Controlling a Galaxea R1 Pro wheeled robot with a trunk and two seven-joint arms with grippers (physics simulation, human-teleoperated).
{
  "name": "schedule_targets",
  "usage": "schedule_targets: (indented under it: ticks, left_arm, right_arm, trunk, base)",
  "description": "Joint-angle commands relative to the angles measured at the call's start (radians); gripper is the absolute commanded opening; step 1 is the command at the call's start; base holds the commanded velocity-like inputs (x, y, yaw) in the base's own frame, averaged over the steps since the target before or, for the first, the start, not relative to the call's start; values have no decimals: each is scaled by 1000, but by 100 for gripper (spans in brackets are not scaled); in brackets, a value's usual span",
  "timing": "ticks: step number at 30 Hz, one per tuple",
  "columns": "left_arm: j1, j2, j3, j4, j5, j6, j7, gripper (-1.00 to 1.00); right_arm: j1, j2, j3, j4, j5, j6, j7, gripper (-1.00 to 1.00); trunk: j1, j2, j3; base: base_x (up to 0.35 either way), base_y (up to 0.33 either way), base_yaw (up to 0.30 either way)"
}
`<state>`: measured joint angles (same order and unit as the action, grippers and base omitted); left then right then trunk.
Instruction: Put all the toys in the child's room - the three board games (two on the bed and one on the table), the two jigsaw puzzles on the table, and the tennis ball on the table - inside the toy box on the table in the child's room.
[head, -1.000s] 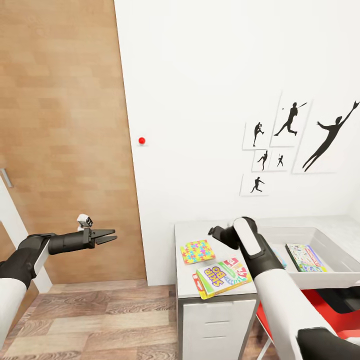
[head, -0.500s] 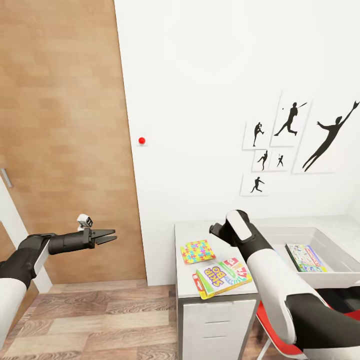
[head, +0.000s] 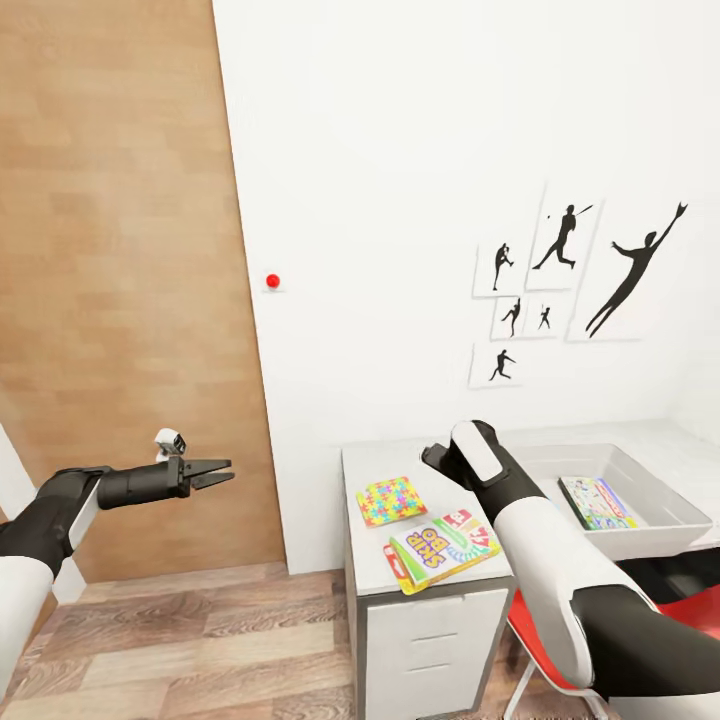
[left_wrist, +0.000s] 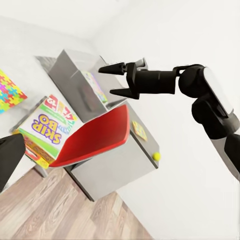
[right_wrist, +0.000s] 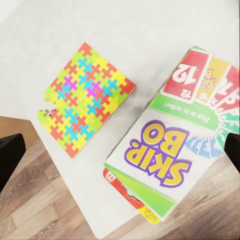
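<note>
Bare table (head: 470, 455) behind jigsaw puzzle (head: 393, 500) — board game (head: 441, 550) crowds the front edge.

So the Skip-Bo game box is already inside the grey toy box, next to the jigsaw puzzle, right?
No. In the head view the Skip-Bo game box lies on the table beside the jigsaw puzzle, outside the grey toy box, at the table's near corner.

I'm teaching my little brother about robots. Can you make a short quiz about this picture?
1. True or false: the jigsaw puzzle lies inside the toy box.
2. The Skip-Bo board game is: A) on the floor, B) hanging over the table edge, C) on the chair.
3. What colour is the chair seat under the table?

Key:
1. False, it lies on the table.
2. B
3. Red
</note>
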<state>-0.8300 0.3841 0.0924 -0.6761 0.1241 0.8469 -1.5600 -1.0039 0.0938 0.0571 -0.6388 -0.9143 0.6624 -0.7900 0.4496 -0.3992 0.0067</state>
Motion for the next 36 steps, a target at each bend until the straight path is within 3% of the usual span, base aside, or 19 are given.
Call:
schedule_targets:
  ticks: [1,15,28,36]
  left_arm:
    - [0,1,0,0,0,11,-4,100]
    - [0,1,0,0,0,11,-3,100]
    - [0,1,1,1,0,11,-3,100]
    - [0,2,2,1,0,11,-4,100]
  right_arm:
    - [-1,-1,5,0,-8,-1,-8,100]
    - [1,-10,9,1,-8,-13,-8,100]
    - [1,-10,28,2,-8,-14,-9,100]
    - [1,-13,30,5,-8,-14,-9,100]
  trunk:
    - [0,-1,-1]
    - [0,-1,-2]
    - [0,-1,-12]
    - [0,-1,-21]
  base:
    - [0,37,-194]
    - [0,12,-52]
    - [43,206,-109]
    - [118,56,-139]
